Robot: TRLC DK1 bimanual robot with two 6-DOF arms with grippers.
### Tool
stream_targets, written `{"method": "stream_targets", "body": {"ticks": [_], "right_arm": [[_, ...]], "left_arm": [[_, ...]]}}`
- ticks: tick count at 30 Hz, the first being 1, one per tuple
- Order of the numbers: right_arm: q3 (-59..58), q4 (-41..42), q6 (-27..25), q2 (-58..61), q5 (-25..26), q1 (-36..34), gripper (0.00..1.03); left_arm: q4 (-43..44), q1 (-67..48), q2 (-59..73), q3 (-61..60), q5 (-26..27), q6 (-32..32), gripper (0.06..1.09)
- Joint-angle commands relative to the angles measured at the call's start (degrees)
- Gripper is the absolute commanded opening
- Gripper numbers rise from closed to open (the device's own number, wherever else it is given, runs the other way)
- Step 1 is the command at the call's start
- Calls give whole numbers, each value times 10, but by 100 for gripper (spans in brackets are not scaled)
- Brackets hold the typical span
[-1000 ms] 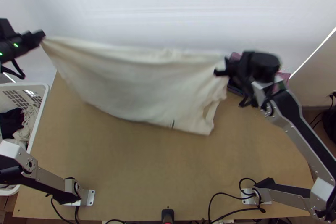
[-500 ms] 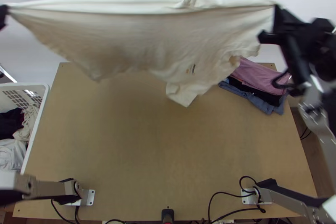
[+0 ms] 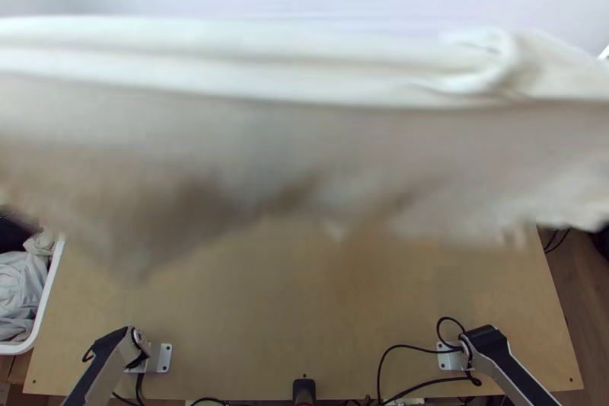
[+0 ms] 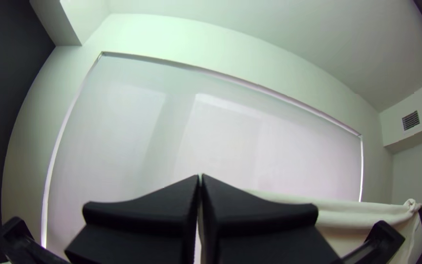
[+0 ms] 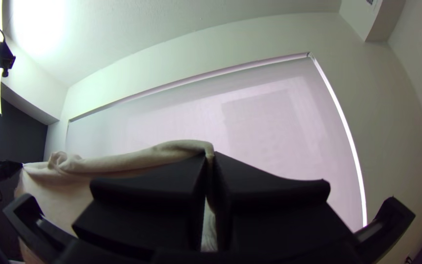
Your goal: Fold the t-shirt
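We list 1 cream t-shirt [image 3: 304, 139], stretched high over the table [image 3: 304, 314] — left gripper [image 4: 200, 177] and right gripper [image 5: 210, 154] each closed tight on its cloth. Spreading looks underway; laying down and all folding, we judge, remain.

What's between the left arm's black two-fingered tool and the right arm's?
The cream fabric t-shirt, its upper edge spanning from left tool to right tool, the rest hanging below. Right wrist view shows it.
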Motion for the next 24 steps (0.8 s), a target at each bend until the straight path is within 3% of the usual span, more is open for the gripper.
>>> {"method": "stream_targets", "body": {"ticks": [1, 5, 8, 10, 17, 24], "right_arm": [[30, -15, -11, -3, 37, -5, 3], [-9, -45, -10, -10, 38, 6, 3], [-114, -45, 16, -41, 38, 10, 3], [-195, -45, 60, -65, 36, 13, 3], [-446, -38, 131, -111, 19, 40, 3], [-595, 53, 151, -40, -41, 15, 3]], "left_arm": [[-5, 13, 11, -18, -31, -17, 10], [-53, 10, 4, -39, -6, -31, 10], [-57, 9, -31, -160, 18, -32, 10], [-51, 8, -61, -269, 38, -29, 10], [67, 10, -158, -656, 55, 33, 10], [164, -22, -99, -807, 53, 55, 10]]}}
